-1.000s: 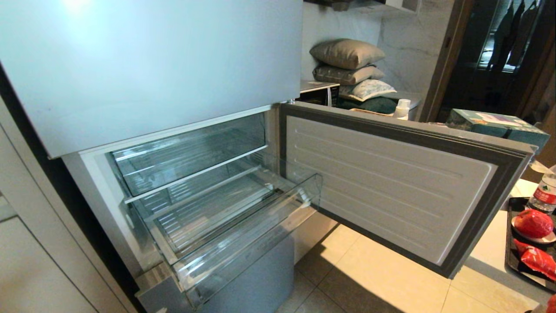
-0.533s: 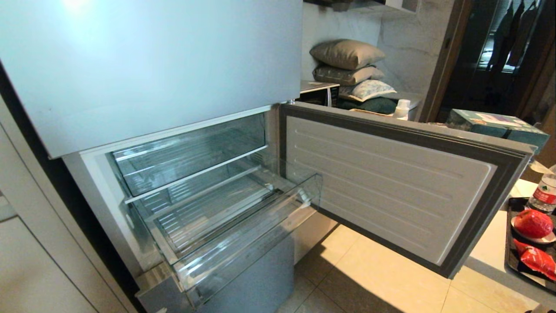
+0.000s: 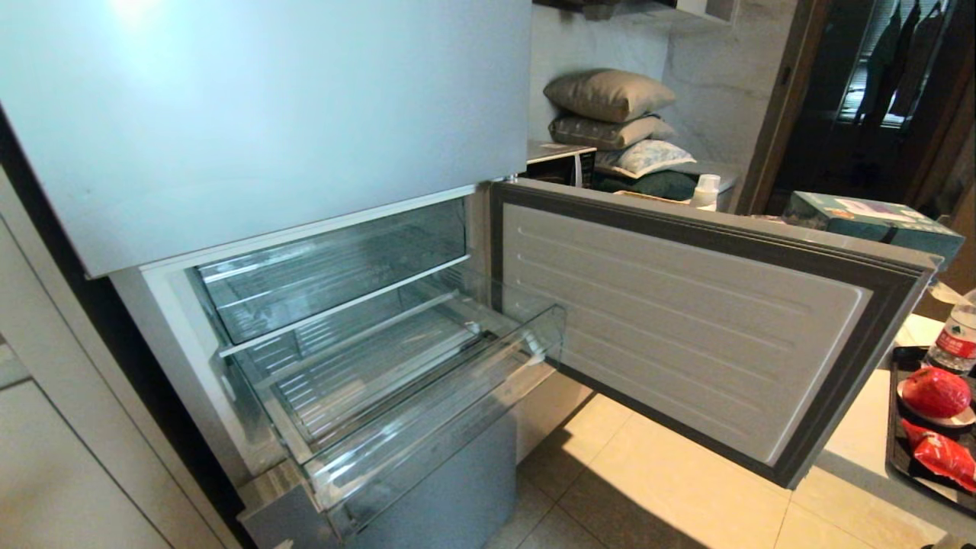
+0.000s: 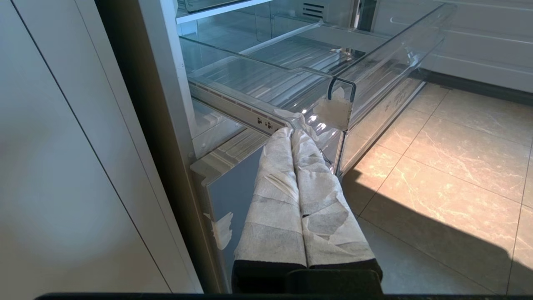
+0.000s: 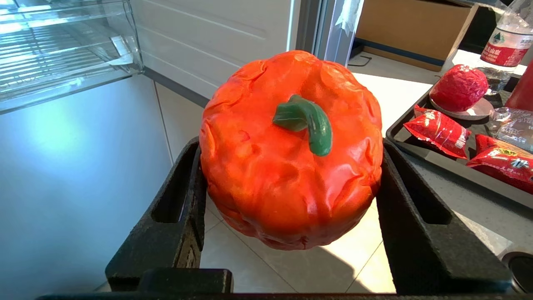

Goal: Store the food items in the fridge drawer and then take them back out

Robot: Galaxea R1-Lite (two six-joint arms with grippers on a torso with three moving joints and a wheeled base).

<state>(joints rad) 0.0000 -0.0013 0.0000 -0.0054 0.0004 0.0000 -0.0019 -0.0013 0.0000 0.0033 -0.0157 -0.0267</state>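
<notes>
While the fridge stands open in the head view, no gripper shows there at all. The fridge drawer (image 3: 412, 396) is pulled out, clear and bare inside, beside the swung-open fridge door (image 3: 686, 313). Far off at the edge, a black tray (image 3: 900, 450) on the counter holds a round red fruit (image 3: 936, 392) and a red packet (image 3: 945, 459).

In the left wrist view, the left gripper (image 4: 291, 134) has its two cloth-wrapped fingers pressed flat together with nothing between them. It sits low, just in front of the drawer's near corner (image 4: 333, 112).

In the right wrist view, the right gripper (image 5: 291, 175) is spread wide and squeezes a big orange-red ball with a green stem (image 5: 291, 150) by its two sides. The drawer lies ahead of this gripper and off to one side; the tray with the other food is off to the other side. The ball looks bumpy, shiny and a bit soft, so I think it is light but could slip. Holding it around its fat middle, as now, seems the safest place.
</notes>
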